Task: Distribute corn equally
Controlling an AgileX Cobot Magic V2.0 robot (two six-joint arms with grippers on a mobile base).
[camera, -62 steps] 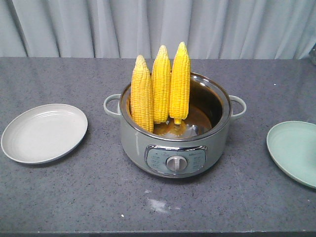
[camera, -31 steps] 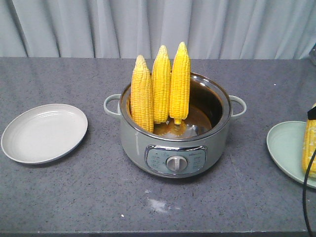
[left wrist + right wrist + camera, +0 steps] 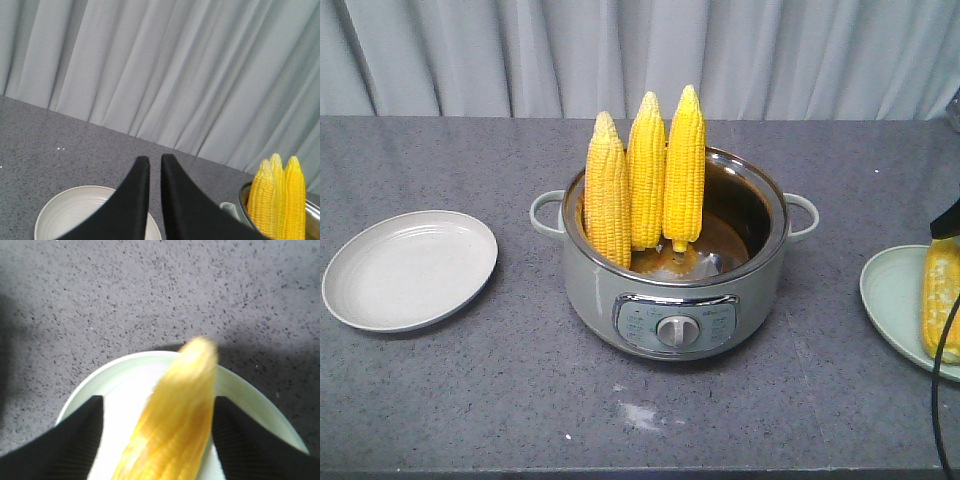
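Note:
Three bright yellow corn cobs (image 3: 645, 180) stand upright, tips up, in the grey-green cooker pot (image 3: 675, 310) at the table's middle. In the left wrist view these corn cobs (image 3: 277, 200) show at the lower right. A fourth corn cob (image 3: 940, 298) lies on the pale green plate (image 3: 895, 290) at the right edge. My right gripper (image 3: 155, 405) hangs over that plate (image 3: 130, 375), open, with the blurred cob (image 3: 175, 430) between its fingers and a gap on the left side. My left gripper (image 3: 155, 159) is slightly open and empty above the white plate (image 3: 70, 210).
The white plate (image 3: 410, 268) sits left of the pot on the grey speckled table (image 3: 470, 400). A grey curtain (image 3: 640, 50) hangs behind the table. A black cable (image 3: 942, 390) runs down the right edge. The pot has side handles (image 3: 545, 212).
Two seconds ago the green plate held nothing. My right gripper came in from the right with a cob, and the cob now sits lower on the plate.

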